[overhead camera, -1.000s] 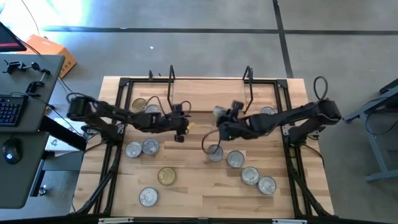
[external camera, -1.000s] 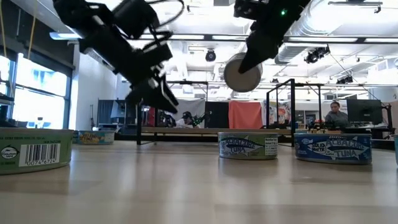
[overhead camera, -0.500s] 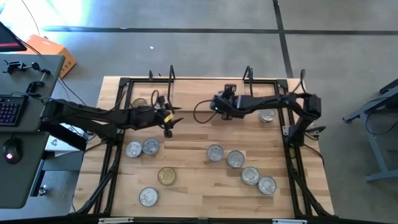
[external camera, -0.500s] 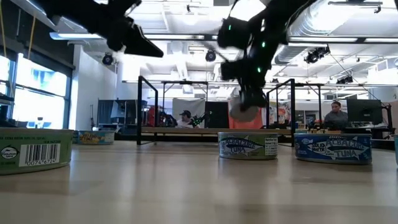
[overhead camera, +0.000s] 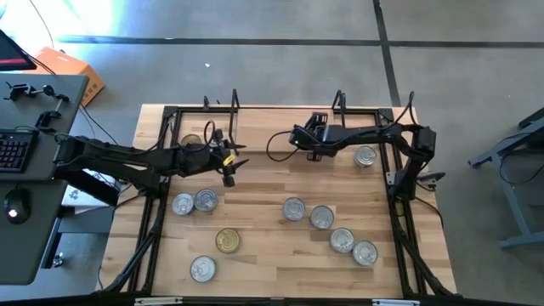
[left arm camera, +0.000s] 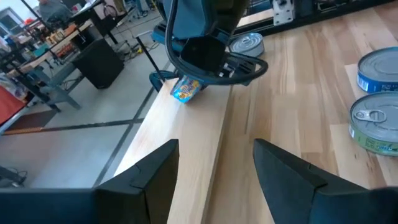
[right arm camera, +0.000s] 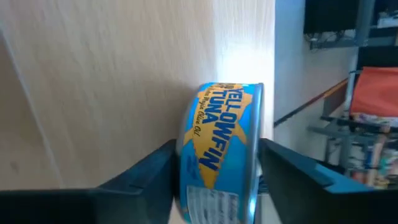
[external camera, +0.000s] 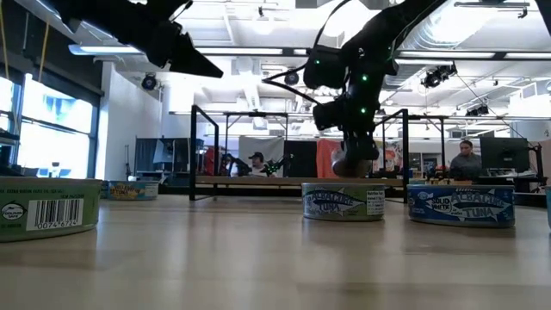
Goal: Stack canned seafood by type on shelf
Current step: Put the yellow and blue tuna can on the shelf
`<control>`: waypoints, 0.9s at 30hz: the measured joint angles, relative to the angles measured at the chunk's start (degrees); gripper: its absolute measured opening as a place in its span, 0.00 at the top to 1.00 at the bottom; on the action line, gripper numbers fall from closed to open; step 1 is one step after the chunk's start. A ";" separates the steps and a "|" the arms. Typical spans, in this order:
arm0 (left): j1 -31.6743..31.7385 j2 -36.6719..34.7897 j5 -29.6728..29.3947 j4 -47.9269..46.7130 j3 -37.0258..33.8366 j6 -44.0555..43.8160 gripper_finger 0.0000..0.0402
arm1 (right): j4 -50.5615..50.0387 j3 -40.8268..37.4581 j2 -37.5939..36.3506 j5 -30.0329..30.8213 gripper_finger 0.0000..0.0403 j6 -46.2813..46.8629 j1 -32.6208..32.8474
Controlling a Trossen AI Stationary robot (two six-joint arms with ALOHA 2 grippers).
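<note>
Grey concrete floor surrounds the wooden table (overhead camera: pixel 272 263). A desk with a keyboard (overhead camera: pixel 12 151) stands off the left arm's side. The low view looks into a workshop where people sit at benches far behind.

Along the table's far edge runs the shelf (overhead camera: pixel 263 127), a pale board between black wire end frames. The right gripper (overhead camera: pixel 299 140) reaches out over this board. A blue and yellow tuna tin (right arm camera: pixel 217 143) sits within it, standing on its rim with the label facing the wrist camera. The tin's edge is down at the board. Whether this gripper clamps the tin or has let go, I cannot tell.

The left gripper (overhead camera: pixel 231 167) hangs above the tabletop just in front of the shelf, well to the side of the right gripper. Its jaws are spread with nothing between them.

A pair of silver-lidded tins (overhead camera: pixel 194 202) lies just nearer the table's front than the left gripper. A gold-lidded tin (overhead camera: pixel 227 240) and another silver tin (overhead camera: pixel 202 269) lie farther out that way. Partly hidden behind the left arm is a second gold tin (overhead camera: pixel 191 142).

Below the right gripper, toward the front edge, a slanting row of four silver tins (overhead camera: pixel 321 218) trails away. One lone tin (overhead camera: pixel 365 155) rests beside the right arm's forearm.
</note>
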 joint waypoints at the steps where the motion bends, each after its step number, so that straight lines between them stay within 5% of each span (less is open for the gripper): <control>1: 0.00 0.00 0.00 -0.02 0.00 -0.02 0.50 | -0.16 0.00 0.00 -0.57 0.43 1.01 0.00; 11: -0.02 0.00 0.15 -0.90 0.00 -0.34 0.50 | -3.59 1.12 -1.58 -7.08 0.44 8.70 -0.32; 19: 0.00 0.00 0.35 -0.72 0.00 -0.61 0.50 | -3.59 6.84 -0.61 -15.41 0.74 24.99 -6.77; 24: 0.00 0.00 0.35 -0.74 0.00 -0.86 0.50 | -3.58 6.31 0.74 -19.34 0.96 25.09 -10.19; 27: 0.00 0.00 0.37 -0.75 0.00 -1.03 0.50 | -3.54 6.32 1.25 -17.31 0.97 23.88 -11.18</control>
